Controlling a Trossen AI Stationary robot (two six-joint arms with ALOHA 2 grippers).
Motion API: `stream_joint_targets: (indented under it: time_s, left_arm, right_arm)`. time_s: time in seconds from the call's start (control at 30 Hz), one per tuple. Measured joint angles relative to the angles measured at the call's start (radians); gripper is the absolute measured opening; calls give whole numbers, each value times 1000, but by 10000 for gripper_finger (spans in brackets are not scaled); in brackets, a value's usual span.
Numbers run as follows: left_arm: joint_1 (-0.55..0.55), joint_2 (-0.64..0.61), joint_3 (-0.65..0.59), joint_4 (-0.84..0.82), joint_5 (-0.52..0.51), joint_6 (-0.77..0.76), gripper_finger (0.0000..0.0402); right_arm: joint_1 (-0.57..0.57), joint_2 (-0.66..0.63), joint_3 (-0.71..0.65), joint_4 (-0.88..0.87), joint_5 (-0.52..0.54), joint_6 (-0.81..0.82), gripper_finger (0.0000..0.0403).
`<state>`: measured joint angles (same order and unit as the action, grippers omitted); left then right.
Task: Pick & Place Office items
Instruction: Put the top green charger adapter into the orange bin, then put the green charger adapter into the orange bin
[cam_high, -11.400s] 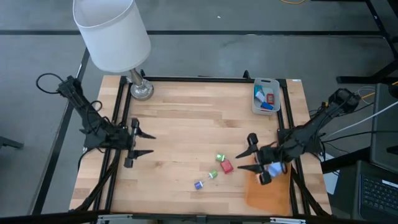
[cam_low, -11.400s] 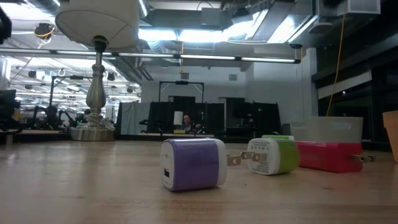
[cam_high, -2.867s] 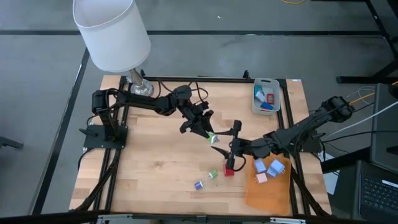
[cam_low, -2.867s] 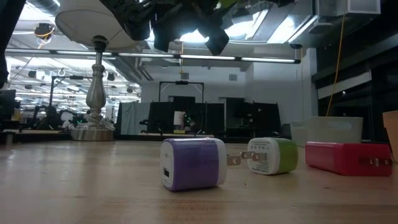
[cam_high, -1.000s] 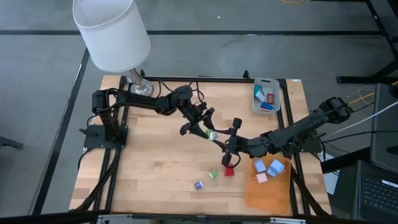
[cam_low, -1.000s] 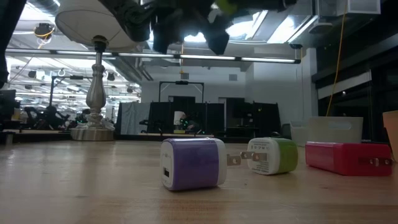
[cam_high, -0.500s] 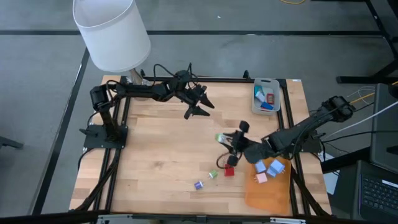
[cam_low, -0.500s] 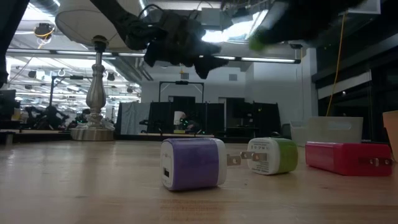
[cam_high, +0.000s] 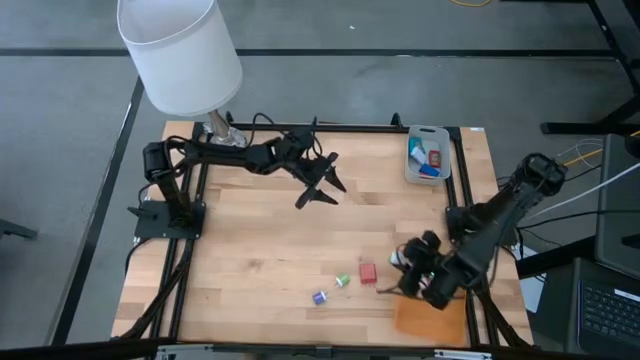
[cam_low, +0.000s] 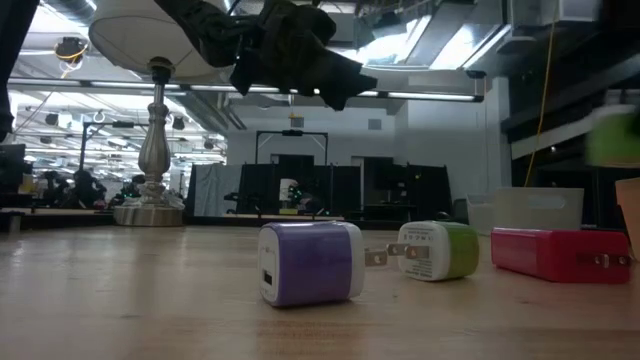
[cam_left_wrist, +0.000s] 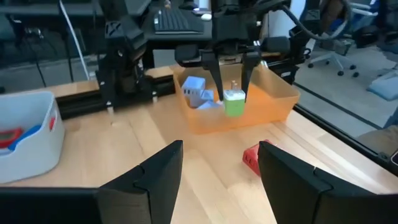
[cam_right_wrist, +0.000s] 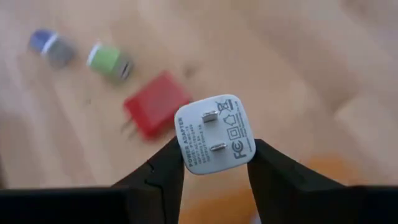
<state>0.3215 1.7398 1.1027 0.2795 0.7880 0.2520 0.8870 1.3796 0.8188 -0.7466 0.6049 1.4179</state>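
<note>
On the wooden table (cam_high: 270, 250) under the lamp (cam_high: 180, 50), the right gripper (cam_right_wrist: 214, 163) pinches a green charger (cam_left_wrist: 234, 102) above the orange sheet (cam_left_wrist: 273, 99), 3 chargers lie nearby, and the left gripper (cam_high: 325, 185) hovers open, empty.

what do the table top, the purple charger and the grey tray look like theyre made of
Table top: looks like wood, pale jointed strips with visible grain, light sheen.
Purple charger: probably moulded plastic, smooth purple shell with white end faces, metal prongs.
Grey tray: seemingly plastic, smooth matte walls with rounded rim.
</note>
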Motion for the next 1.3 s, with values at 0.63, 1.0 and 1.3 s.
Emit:
stream_joint_targets:
  time_s: [0.63, 1.0, 1.3]
  left_arm:
    - [-19, -10, -1, -3, 2, 16, 198]
    - [-67, -9, -2, -194, -70, 121, 234]
    - [-224, -4, -2, -253, -194, 1, 244]
  right_arm:
    - [288, -2, 0, -32, -211, 537, 158]
    - [248, -2, 0, -6, -149, 581, 283]
    - [244, -2, 0, 18, 16, 535, 265]
